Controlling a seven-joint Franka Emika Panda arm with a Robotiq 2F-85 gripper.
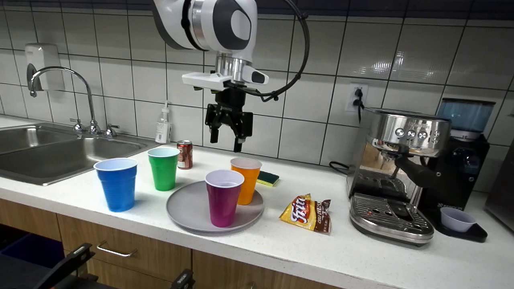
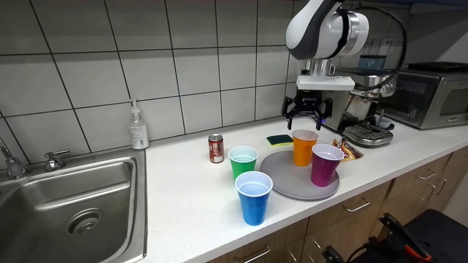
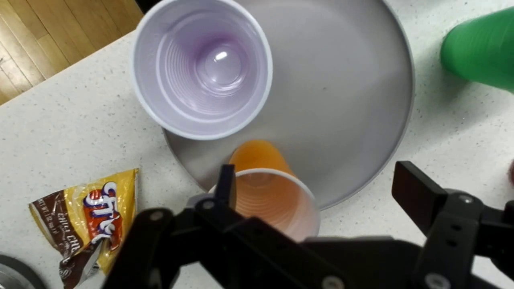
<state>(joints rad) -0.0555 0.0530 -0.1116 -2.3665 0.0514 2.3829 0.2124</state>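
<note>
Pincer point(image 2: 304, 126) hangs with its jaws parted wide and only air between them, and I see its blocky black fingers point(image 3: 417, 196) pointing straight down. Below those tips, near but apart from them, I have the orange cup point(image 1: 251, 184): tapered plastic, pale and finely ringed inside, upright on the far side of a plate point(image 3: 341, 100). That plate is a matte grey disc, smooth, with a thin low lip. On its near side stands a purple cup point(image 1: 224, 204), glossy outside, its lavender interior stepped in circular ridges.

Farther back I make out a flat rectangular sponge point(image 2: 279, 140), dark green over yellow. To the right of the plate lies a snack bag point(image 1: 307, 213), shiny and creased, in yellow and brown. To the left I see a green cup point(image 1: 164, 172) and, nearer, a blue cup point(image 1: 117, 186), both tapered with pale insides; a red can point(image 2: 216, 149), a metal cylinder, stands farther back.

Under all this runs a speckled white countertop point(image 3: 100, 132). At the right I have a coffee machine point(image 1: 373, 168) of polished steel; at the left, a steel sink point(image 2: 140, 204) with rounded corners and, beside its far right corner, a clear pump bottle point(image 2: 139, 131). Glossy rectangular tiles point(image 1: 303, 138) with dark joints run along the back.
</note>
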